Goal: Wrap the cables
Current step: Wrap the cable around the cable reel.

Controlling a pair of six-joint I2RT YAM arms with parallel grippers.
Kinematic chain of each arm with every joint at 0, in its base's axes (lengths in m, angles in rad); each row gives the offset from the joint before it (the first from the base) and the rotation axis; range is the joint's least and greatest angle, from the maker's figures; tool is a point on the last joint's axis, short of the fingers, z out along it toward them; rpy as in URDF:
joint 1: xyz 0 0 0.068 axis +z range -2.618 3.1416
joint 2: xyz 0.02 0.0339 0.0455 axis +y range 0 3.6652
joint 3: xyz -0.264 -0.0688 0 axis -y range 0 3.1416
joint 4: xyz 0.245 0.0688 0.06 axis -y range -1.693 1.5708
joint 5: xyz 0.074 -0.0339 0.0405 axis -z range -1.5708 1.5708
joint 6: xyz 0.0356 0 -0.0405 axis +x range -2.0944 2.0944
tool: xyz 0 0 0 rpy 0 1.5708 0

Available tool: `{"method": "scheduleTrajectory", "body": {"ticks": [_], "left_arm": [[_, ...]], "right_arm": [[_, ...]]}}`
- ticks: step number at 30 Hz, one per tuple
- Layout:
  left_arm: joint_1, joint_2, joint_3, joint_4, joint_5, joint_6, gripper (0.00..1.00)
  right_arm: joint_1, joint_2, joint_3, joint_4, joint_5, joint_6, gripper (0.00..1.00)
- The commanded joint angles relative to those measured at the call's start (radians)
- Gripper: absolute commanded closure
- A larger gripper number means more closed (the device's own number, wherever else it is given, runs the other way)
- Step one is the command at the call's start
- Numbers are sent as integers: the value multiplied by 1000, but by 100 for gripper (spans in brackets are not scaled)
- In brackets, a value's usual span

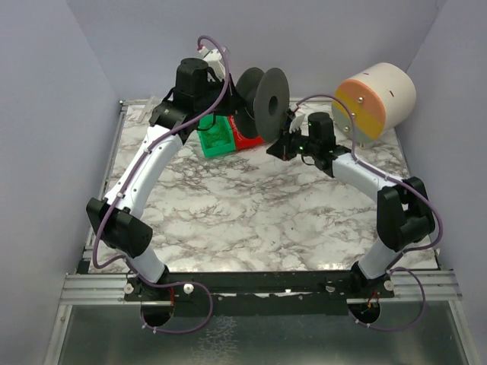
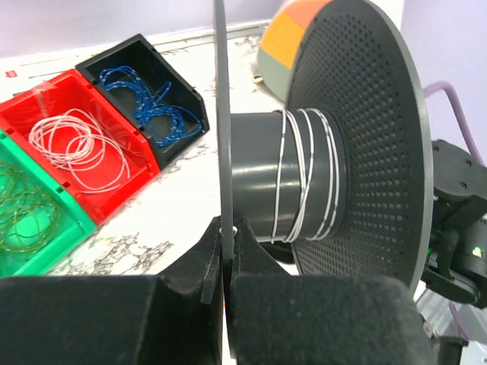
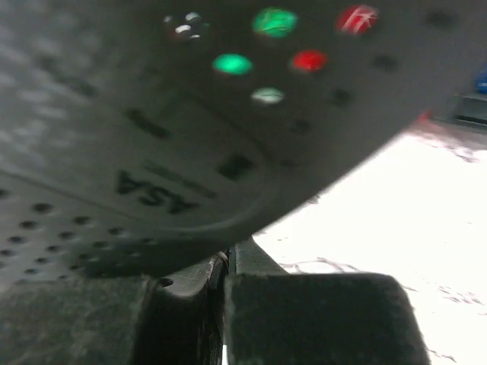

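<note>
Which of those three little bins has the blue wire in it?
The black bin, at the end of the row beside the red bin. It alone holds blue wire; the red bin has whitish wire, the green bin greenish wire.

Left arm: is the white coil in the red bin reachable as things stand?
Probably not yet. Its jaws are shut on a flange of the spool, so it would have to let go first. Otherwise the way looks free: the red bin is open-topped and close by, with nothing over the white coil.
</note>
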Motion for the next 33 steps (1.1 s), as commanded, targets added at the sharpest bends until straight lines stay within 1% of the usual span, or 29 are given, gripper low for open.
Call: {"method": "scheduleTrajectory", "body": {"ticks": [1, 5, 11, 15, 19, 23, 28, 33], "left_arm": [[3, -57, -42, 138, 258, -44, 100], [3, -68, -70, 142, 318, -33, 100], [3, -71, -62, 154, 416, -37, 100], [2, -72, -80, 174, 478, -42, 100], [-2, -80, -108, 176, 485, -16, 100], [-18, -87, -119, 136, 479, 41, 100], [-71, -87, -103, 18, 440, 169, 100], [-134, -88, -89, -90, 342, 314, 100]], "right_arm": [[3, -17, 4, -39, 347, 0, 99], [-20, -45, 30, -58, 486, 7, 100], [-138, -100, -15, -11, 483, 52, 99], [-211, -118, -39, 29, 473, 51, 100], [-256, -148, -59, 88, 498, 22, 99], [-270, -177, -55, 122, 551, -9, 100], [-314, -184, 10, 78, 566, -11, 99], [-380, -189, 66, 35, 512, 18, 99]]}}
